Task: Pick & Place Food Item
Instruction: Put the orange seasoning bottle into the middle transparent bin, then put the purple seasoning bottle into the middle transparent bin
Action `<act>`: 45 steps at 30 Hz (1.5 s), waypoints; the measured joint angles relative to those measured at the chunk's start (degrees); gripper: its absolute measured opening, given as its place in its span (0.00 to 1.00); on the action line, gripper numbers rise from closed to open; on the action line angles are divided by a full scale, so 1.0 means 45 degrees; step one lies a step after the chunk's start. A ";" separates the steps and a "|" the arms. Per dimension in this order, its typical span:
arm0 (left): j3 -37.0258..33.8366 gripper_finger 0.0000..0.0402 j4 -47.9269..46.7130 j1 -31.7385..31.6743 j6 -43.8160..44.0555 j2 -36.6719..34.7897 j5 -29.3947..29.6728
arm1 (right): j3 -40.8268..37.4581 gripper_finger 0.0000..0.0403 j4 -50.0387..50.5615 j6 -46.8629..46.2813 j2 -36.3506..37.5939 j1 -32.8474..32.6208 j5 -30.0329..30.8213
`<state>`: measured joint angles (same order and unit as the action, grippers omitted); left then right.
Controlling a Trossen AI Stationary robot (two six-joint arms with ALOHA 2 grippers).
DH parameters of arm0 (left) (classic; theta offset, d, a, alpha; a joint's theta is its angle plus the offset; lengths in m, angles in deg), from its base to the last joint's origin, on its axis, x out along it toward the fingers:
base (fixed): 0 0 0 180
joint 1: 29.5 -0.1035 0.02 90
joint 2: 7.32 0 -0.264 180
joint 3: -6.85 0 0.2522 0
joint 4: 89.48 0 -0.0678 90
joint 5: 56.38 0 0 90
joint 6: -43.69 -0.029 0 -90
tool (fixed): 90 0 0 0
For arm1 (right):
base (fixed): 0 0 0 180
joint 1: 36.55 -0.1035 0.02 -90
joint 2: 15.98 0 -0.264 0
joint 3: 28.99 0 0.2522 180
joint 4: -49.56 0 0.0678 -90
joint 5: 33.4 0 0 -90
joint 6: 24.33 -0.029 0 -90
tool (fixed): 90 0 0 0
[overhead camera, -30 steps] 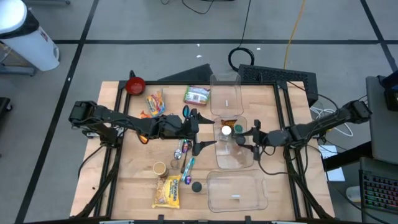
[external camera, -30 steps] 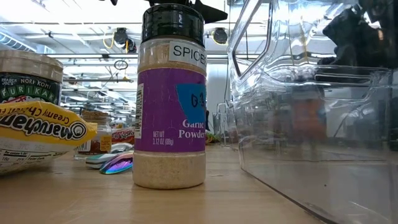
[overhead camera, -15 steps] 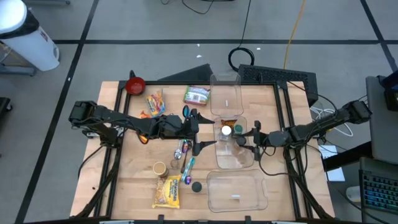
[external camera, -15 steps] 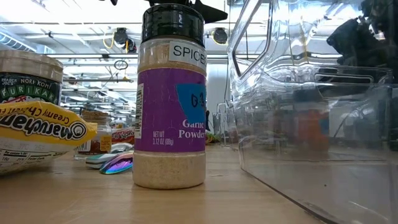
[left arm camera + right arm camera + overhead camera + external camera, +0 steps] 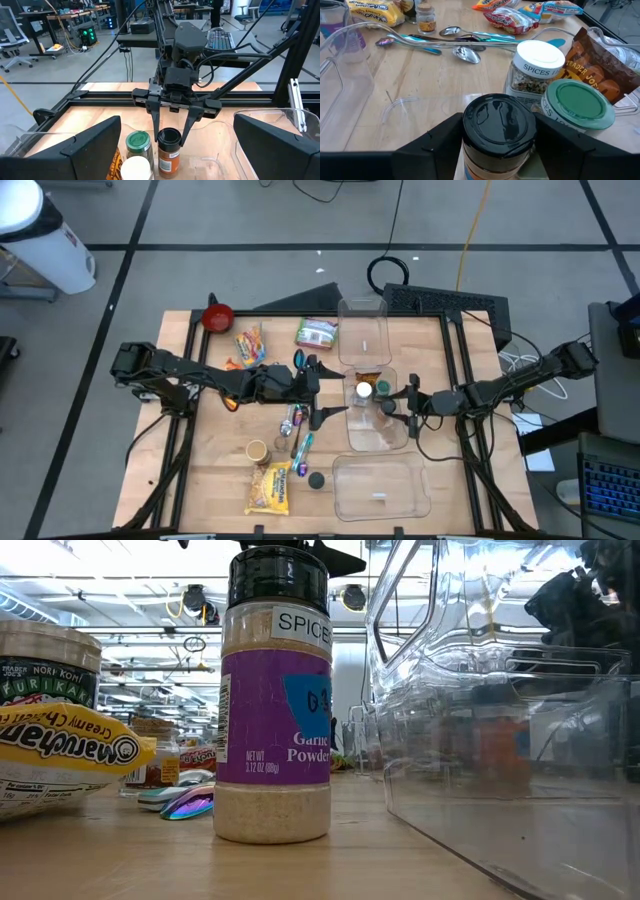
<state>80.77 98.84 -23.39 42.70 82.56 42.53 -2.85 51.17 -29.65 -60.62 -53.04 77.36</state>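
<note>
Inside the middle clear bin [image 5: 378,432], our right end effector [image 5: 170,131] stands spread around the black-lidded spice jar [image 5: 499,131], apparently placed; other food remains outside.

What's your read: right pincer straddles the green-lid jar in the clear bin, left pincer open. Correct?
One thing is off. The right pincer straddles the black-lid jar, not the green-lid jar, which stands beside it. The right wrist view shows this. The rest holds: the jar is in the clear bin and the left pincer is open.
</note>
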 joint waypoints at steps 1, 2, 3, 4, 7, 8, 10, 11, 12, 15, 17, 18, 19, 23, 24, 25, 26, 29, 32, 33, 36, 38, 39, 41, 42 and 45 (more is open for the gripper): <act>0.0000 0.98 0.0000 0.0000 0.0000 0.0000 0.0000 | 0.0000 0.56 0.0000 0.0000 0.0000 0.0000 0.0005; 0.0000 0.98 0.0000 0.0000 0.0000 0.0000 0.0000 | 0.0000 0.56 0.0000 0.0000 0.0000 0.0000 0.0005; 0.0000 0.98 0.0000 0.0000 0.0000 0.0000 0.0000 | 0.0000 0.56 0.0000 0.0000 0.0000 0.0003 0.0005; 0.0000 0.98 0.0000 0.0000 0.0000 0.0000 0.0000 | 0.0000 0.56 0.0000 0.0000 -0.0001 0.0004 0.0005; 0.0000 0.98 0.0000 0.0000 0.0010 0.0000 0.0000 | 0.0000 0.57 -0.0001 -0.0011 -0.0005 0.0002 0.0005; 0.0000 0.98 0.0000 0.0000 0.0011 0.0000 0.0000 | 0.0000 0.57 -0.0008 -0.0092 -0.0005 0.0002 0.0005; 0.0000 0.98 0.0000 0.0000 0.0015 0.0000 0.0000 | 0.0000 0.57 -0.0029 -0.0395 -0.0010 0.0005 0.0005; 0.0000 0.98 0.0000 0.0000 0.0015 0.0000 0.0000 | 0.0000 0.57 -0.0043 -0.0467 -0.0010 0.0000 0.0001; 0.0000 0.98 0.0000 0.0000 0.0019 0.0000 0.0000 | 0.0000 0.58 -0.0061 -0.0475 -0.0010 0.0003 0.0002; 0.0000 0.98 0.0000 0.0000 0.0024 0.0000 0.0000 | 0.0000 0.60 -0.0073 -0.0480 -0.0010 0.0000 0.0005; 0.0000 0.98 0.0000 0.0000 0.0029 0.0000 0.0003 | 0.0000 0.62 -0.0102 -0.0476 -0.0008 0.0000 0.0005; 0.0000 0.98 0.0000 0.0000 0.0029 0.0000 0.0000 | 0.0000 0.63 -0.0102 -0.0481 -0.0003 0.0001 0.0005; 0.0000 0.98 -0.0001 0.0000 0.0033 0.0000 0.0004 | 0.0000 0.64 -0.0102 -0.0477 0.0011 0.0000 0.0005; 0.0000 0.98 -0.0002 -0.0001 0.0038 0.0000 0.0001 | 0.0000 0.69 -0.0346 -0.0476 0.0019 0.0003 0.0005; 0.0000 0.98 -0.0002 0.0000 0.0039 0.0000 0.0003 | 0.0000 0.70 -0.0452 -0.0478 0.0023 0.0001 0.0000; 0.0000 0.98 -0.0003 -0.0002 0.0039 0.0000 0.0004 | 0.0000 0.71 -0.0530 -0.0478 0.0024 0.0002 -0.0005; 0.0000 0.98 -0.0001 -0.0001 0.0039 0.0000 0.0005 | 0.0000 0.72 -0.0601 -0.0476 0.0024 0.0000 -0.0008; 0.0000 0.98 -0.0003 0.0000 0.0039 0.0000 0.0005 | 0.0005 0.74 -0.0827 -0.0471 0.0029 0.0000 -0.0010; 0.0000 0.98 -0.0002 0.0000 0.0039 0.0000 0.0005 | 0.0005 0.74 -0.0879 -0.0342 0.0046 0.0002 -0.0010; 0.0000 0.98 0.0000 -0.0005 0.0039 0.0000 0.0005 | 0.0005 0.74 -0.0879 -0.0320 0.0080 0.0000 -0.0010; 0.0000 0.98 -0.0005 -0.0005 0.0044 0.0000 0.0005 | 0.0010 0.73 -0.0971 -0.0287 0.0223 0.0001 -0.0010; 0.0000 0.98 -0.0005 -0.0005 0.0044 0.0000 0.0005 | 0.0010 0.73 -0.0976 -0.0287 0.0382 0.0000 -0.0010; 0.0000 0.98 -0.0005 -0.0002 0.0044 0.0000 0.0003 | 0.0010 0.73 -0.0968 -0.0291 0.0488 0.0000 -0.0015; 0.0000 0.98 -0.0005 -0.0003 0.0044 0.0000 0.0005 | 0.0010 0.73 -0.0981 -0.0287 0.0695 -0.0019 -0.0007; 0.0000 0.98 -0.0005 -0.0004 0.0044 0.0000 0.0005 | 0.0010 0.73 -0.0978 -0.0287 0.0808 -0.0019 -0.0005; 0.0000 0.98 -0.0004 -0.0003 0.0044 0.0000 0.0005 | 0.0010 0.73 -0.0982 -0.0233 0.1152 -0.0019 -0.0010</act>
<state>80.77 98.83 -23.40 42.89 82.56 42.55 -2.80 46.75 -30.70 -55.43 -53.13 77.31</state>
